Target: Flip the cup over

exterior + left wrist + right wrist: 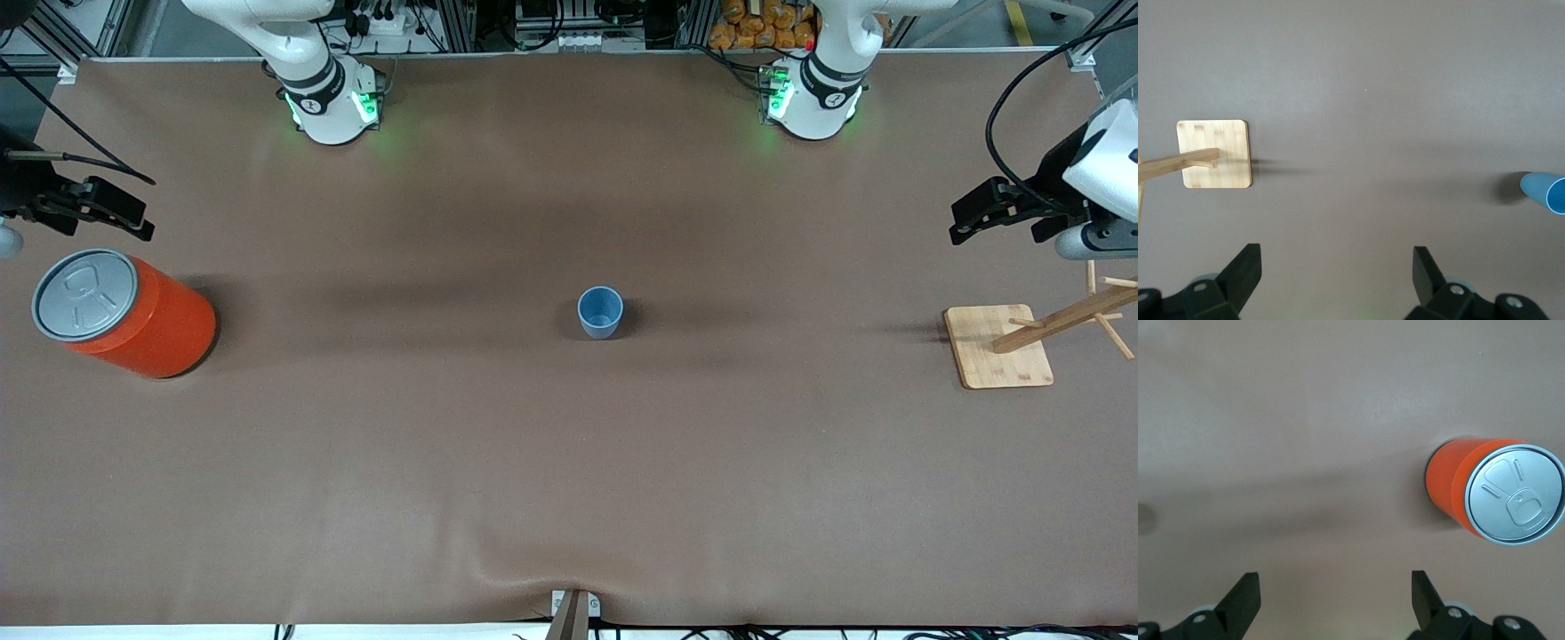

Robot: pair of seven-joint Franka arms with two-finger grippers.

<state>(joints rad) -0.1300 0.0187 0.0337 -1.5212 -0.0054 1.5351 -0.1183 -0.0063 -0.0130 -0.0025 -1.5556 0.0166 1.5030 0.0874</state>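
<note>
The blue cup (600, 312) stood upright on the brown table (569, 462), its open mouth facing up, roughly midway between my two bases. Taking the cup as my landmark: the orange can (124, 313) with its silver lid stood well apart from it toward my right arm's end, and the wooden rack (997, 346) on its square base stood well apart toward my left arm's end, slightly nearer the front camera than the cup.

My left gripper (1337, 272) hung in the air near the rack, far from the cup, its fingers spread wide with nothing between them. My right gripper (1335, 595) hung near the can, equally far from the cup, fingers likewise apart on nothing. Both arms waited at the table's ends.

As I judged it, the scene fitted two stages: a cup standing mouth-up that was yet to be turned over, or a cup that had lain mouth-down and now stood righted. The views could not settle which.
</note>
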